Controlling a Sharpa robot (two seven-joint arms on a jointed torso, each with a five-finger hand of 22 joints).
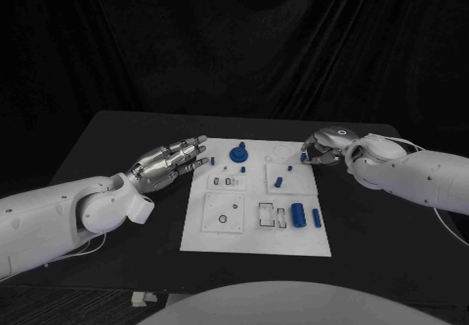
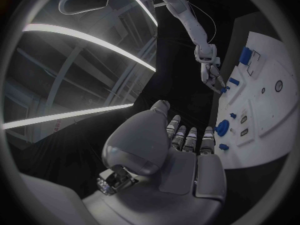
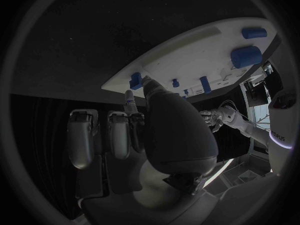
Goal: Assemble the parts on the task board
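The white task board point(image 1: 256, 233) lies in the middle of the table. On it sit a round blue knob point(image 1: 238, 154), small blue pegs point(image 1: 278, 181), a thick blue cylinder point(image 1: 298, 212) and a slimmer one point(image 1: 316, 217). My right hand point(image 1: 324, 147) hovers at the board's far right corner with its fingers curled in. Its thumb and a fingertip point(image 3: 147, 81) close on a small blue part point(image 3: 135, 80) there, the same small blue part point(image 1: 303, 157) at the corner in the head view. My left hand point(image 1: 171, 162) hangs beside the board's far left edge, fingers stretched out and holding nothing.
The board has rectangular recesses point(image 1: 223, 213) and slots on its near half. Bare black tabletop point(image 1: 127, 135) surrounds the board on all sides. My right arm point(image 1: 420, 179) lies across the table's right side.
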